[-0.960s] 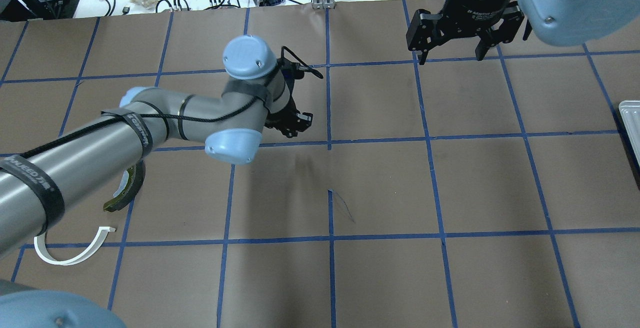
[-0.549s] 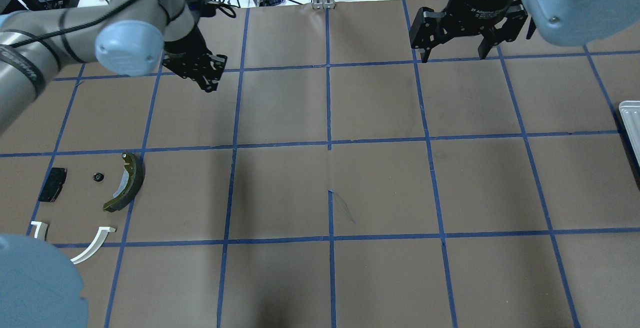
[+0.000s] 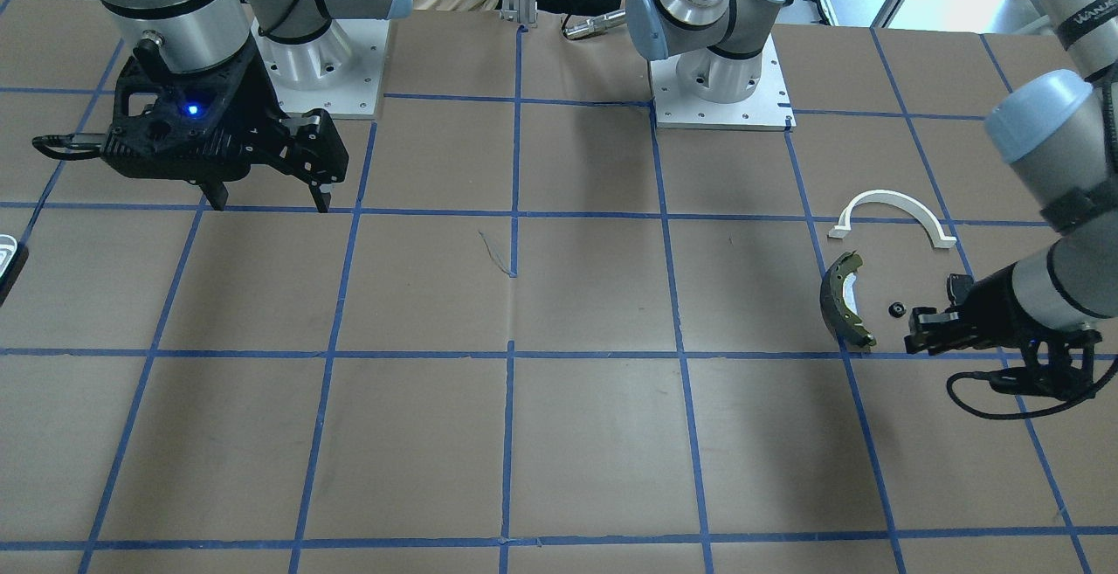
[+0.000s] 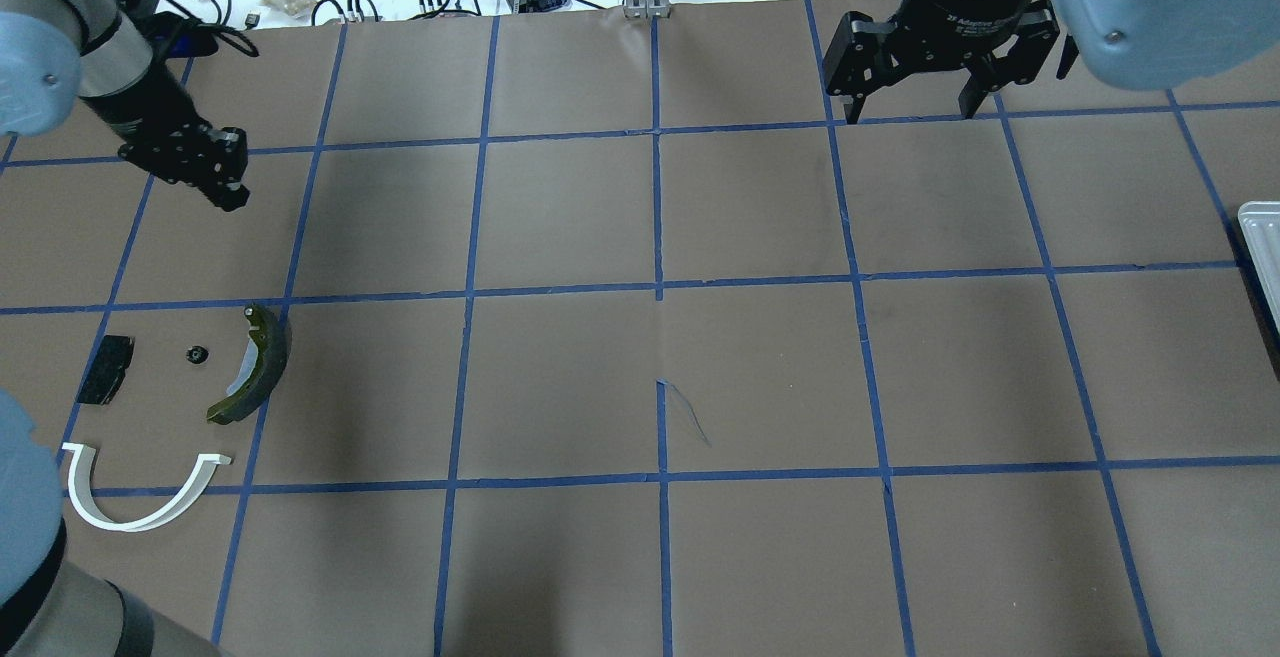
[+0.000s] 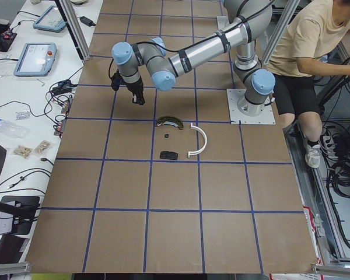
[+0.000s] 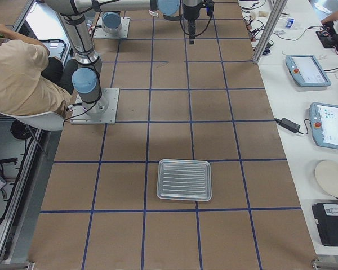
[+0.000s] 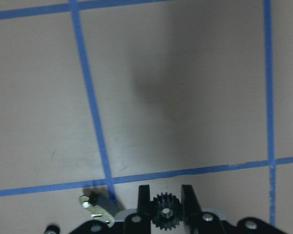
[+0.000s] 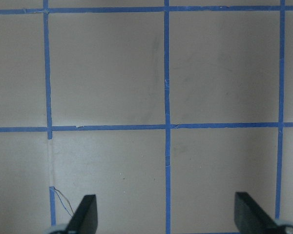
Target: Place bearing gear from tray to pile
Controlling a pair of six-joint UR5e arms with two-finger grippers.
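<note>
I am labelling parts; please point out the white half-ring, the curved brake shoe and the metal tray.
white half-ring [image 3: 886,197], front-facing view, top of arch
curved brake shoe [image 4: 265,362], overhead view, middle of curve
metal tray [image 6: 184,180], right side view, bare ribbed floor

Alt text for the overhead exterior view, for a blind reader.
A small black bearing gear lies on the gridded table between a black pad and a brake shoe, a white half-ring bracket nearer. The left gripper hangs beyond them; the right gripper is open, far right.

Small black bearing gear [image 4: 196,355] lies flat in the pile [image 4: 130,525], beside the brake shoe [image 4: 262,337]. Metal tray [image 6: 184,179] lies well apart.
</note>
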